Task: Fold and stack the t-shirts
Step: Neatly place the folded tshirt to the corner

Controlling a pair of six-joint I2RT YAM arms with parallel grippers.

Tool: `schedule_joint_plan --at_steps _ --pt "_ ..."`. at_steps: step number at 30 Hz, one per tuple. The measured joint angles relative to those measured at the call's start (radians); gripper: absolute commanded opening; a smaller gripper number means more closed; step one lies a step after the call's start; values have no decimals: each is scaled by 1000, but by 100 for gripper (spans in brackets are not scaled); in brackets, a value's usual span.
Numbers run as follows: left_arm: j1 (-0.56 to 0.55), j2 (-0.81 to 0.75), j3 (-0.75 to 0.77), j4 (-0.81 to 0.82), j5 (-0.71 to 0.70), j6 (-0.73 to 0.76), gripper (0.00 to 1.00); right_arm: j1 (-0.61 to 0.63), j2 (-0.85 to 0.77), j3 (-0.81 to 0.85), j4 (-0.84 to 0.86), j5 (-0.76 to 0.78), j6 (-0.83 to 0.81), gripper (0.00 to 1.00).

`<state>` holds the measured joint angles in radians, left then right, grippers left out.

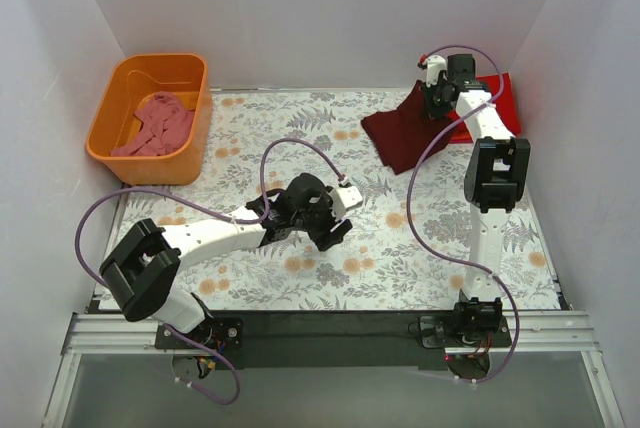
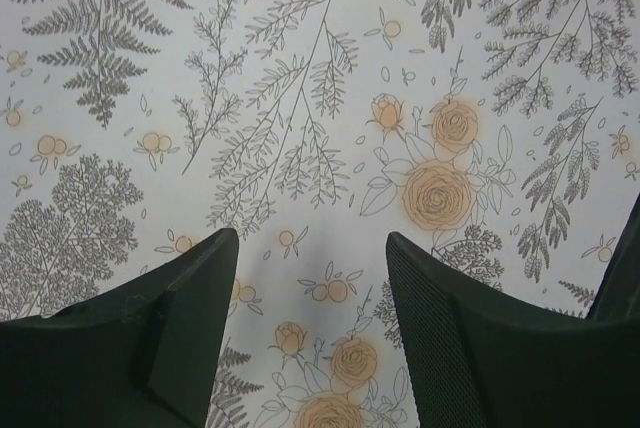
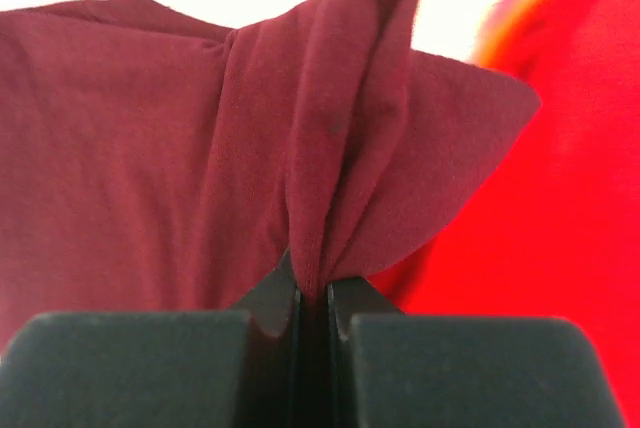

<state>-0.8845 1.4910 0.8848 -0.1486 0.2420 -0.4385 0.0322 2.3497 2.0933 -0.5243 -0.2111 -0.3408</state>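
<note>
Right gripper (image 3: pixel 313 293): fingers are pinching tight on a bunched fold of the dark maroon cotton t-shirt (image 1: pixel 400 136), at 1 o'clock on the table.
Left gripper (image 2: pixel 312 258): fingers are standing wide, holding nothing, hovering over the floral-print table cover (image 1: pixel 400 258) near centre.
Bright red t-shirt (image 1: pixel 508 98): lying at 3 o'clock of the maroon one.
Technique: the pinch is probably gathering several layers, so dragging low and slow should let the cloth spread while the left takes a second corner.
Writing: none readable.
</note>
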Motion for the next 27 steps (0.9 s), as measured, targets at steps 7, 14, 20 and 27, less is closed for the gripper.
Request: schedule_joint_plan --at_steps 7,14,20,27 --pt "2 -10 -13 -46 -18 -11 83 -19 -18 37 -5 52 -70 1" --pt "2 -10 -13 -67 -24 -10 85 -10 -68 45 -8 68 -81 1" --pt "2 -10 -13 -85 -24 -10 85 -10 -117 74 -4 71 -80 1" --pt "2 -10 -13 -89 -25 -10 85 -10 -146 89 2 79 -76 1"
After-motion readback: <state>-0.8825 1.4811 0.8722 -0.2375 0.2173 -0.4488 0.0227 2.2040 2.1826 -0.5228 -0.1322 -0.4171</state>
